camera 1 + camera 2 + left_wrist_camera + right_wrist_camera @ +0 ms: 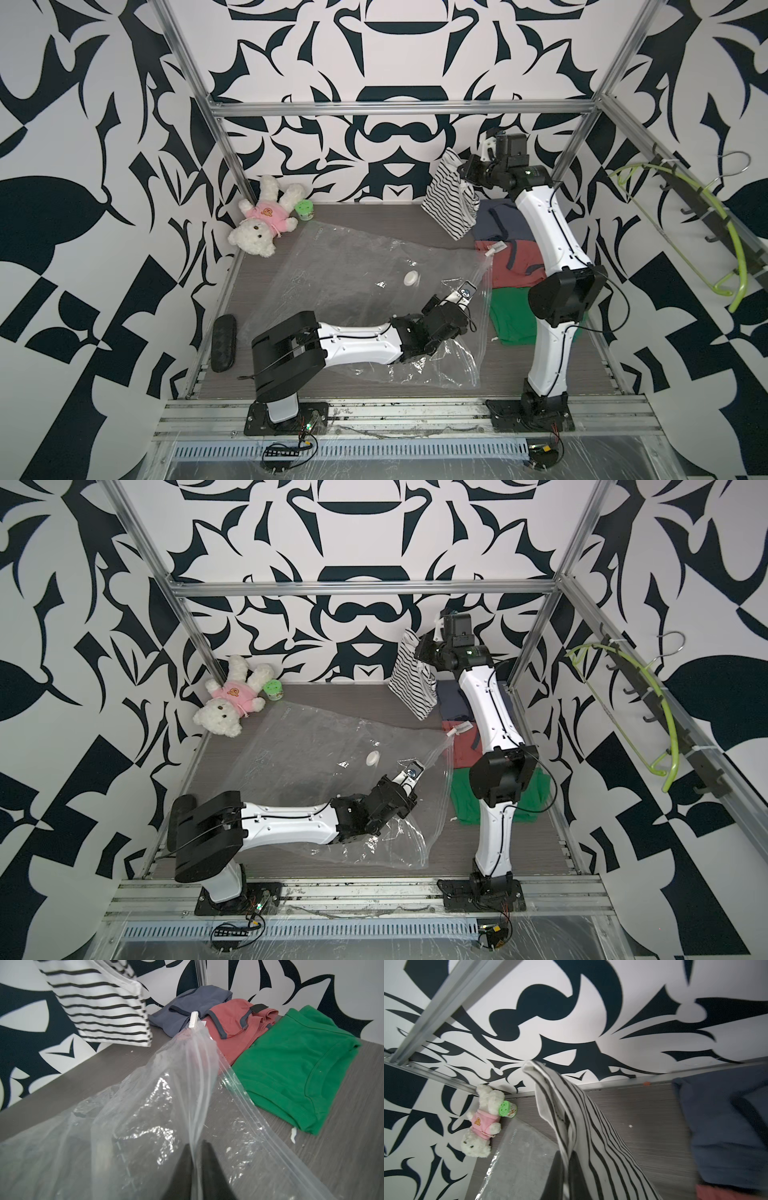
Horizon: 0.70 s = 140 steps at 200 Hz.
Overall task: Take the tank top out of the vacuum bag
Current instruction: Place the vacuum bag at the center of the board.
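High at the far right, right gripper (464, 173) pinches the striped tank top (446, 199), seemingly limp and light, by its edge; left gripper (468, 286), jaws slightly parted, straddles slippery vacuum bag (353, 257) film

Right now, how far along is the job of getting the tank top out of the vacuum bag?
Done: the striped tank top is out, hanging above the table from the shut right claw; the vacuum bag lies looking empty. In hand: the bag's zip edge runs through the left claw, grip unclear. Left: probably just setting the top down and releasing the bag.
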Each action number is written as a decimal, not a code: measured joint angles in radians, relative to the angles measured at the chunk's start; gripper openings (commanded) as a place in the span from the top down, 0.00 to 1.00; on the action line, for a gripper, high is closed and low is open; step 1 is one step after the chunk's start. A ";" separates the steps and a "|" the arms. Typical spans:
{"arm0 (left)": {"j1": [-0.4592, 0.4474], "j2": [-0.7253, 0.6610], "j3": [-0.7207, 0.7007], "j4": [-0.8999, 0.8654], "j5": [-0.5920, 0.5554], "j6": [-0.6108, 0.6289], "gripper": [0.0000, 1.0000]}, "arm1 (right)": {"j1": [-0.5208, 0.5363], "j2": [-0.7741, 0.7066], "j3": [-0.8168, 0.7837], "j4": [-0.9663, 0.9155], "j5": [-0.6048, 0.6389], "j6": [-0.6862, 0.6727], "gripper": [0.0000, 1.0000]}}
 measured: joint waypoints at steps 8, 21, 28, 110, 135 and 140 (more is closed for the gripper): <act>-0.001 0.006 0.000 -0.001 -0.010 0.002 0.21 | 0.012 0.016 0.002 0.019 -0.008 0.022 1.00; 0.000 0.009 -0.001 0.003 -0.039 0.008 0.00 | 0.035 0.052 0.018 0.037 -0.011 0.059 1.00; 0.000 0.008 -0.001 0.012 -0.057 0.013 0.01 | 0.046 0.075 0.030 0.047 -0.011 0.078 1.00; 0.002 -0.244 -0.046 0.029 -0.225 0.026 0.01 | 0.046 0.255 -0.008 0.184 -0.006 0.329 1.00; 0.023 -0.386 -0.105 0.044 -0.262 0.008 0.01 | 0.008 0.302 -0.032 0.200 0.017 0.340 1.00; 0.034 -0.404 -0.114 0.042 -0.269 0.001 0.01 | 0.000 0.312 -0.037 0.199 0.022 0.340 1.00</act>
